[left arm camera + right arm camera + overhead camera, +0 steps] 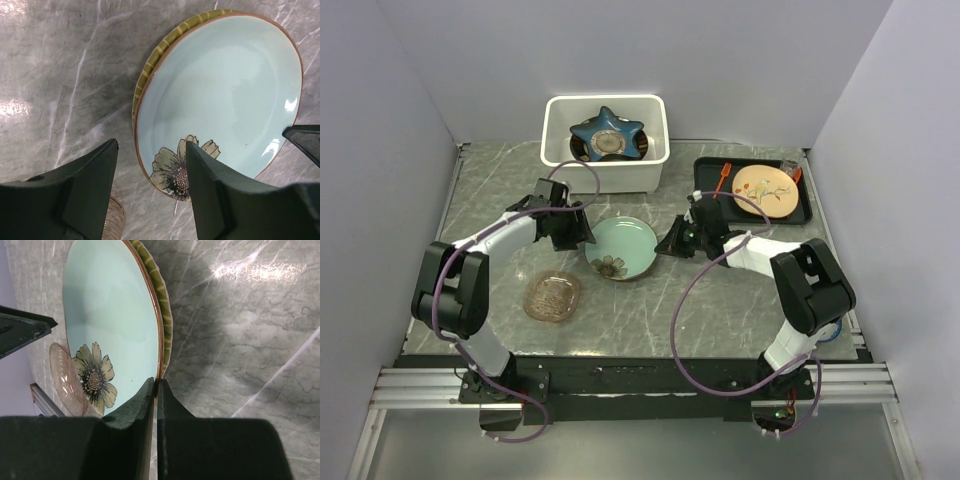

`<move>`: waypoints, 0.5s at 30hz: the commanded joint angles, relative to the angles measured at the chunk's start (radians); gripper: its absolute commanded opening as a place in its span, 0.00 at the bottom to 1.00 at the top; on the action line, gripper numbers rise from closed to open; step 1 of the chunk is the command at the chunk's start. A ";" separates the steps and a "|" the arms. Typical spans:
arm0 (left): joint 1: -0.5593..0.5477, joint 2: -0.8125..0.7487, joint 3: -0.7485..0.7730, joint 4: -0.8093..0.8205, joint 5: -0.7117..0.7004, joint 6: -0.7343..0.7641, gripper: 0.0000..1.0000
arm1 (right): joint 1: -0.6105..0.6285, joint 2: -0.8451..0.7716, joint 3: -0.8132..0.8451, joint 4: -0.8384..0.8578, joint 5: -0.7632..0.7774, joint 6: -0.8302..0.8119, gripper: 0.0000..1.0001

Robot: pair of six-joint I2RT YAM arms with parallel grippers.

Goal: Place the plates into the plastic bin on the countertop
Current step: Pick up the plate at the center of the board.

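One flowered plate (620, 248), one amber plate (552, 296), one star plate (607, 133), one tan plate (763, 190), one bin (604, 175), one tray (708, 170).

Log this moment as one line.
right pincer shut on flowered plate rim | left pincer open at opposite rim | bin holds star plate

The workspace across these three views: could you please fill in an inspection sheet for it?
Surface: grey marbled countertop, glossy.
Job's things: white plastic bin at the rear holds a blue star-shaped plate; pale green flowered plate at centre; amber glass plate near the left arm, outside the bin.
Clutter: black tray with a tan round plate at rear right.
Pincers: left pincer open, straddling the flowered plate's rim; right pincer shut on its opposite rim.
Cables: purple cables loop off both arms.
Surroundings: plain pale walls on three sides.
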 commanded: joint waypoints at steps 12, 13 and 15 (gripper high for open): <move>-0.004 -0.113 -0.024 0.045 0.005 0.020 0.62 | 0.007 -0.204 -0.021 0.052 0.013 -0.026 0.03; -0.006 -0.113 -0.027 0.049 0.008 0.020 0.62 | 0.006 -0.214 -0.029 0.055 0.016 -0.026 0.03; -0.006 -0.116 -0.031 0.057 0.017 0.020 0.62 | 0.001 -0.230 -0.038 0.059 0.019 -0.024 0.03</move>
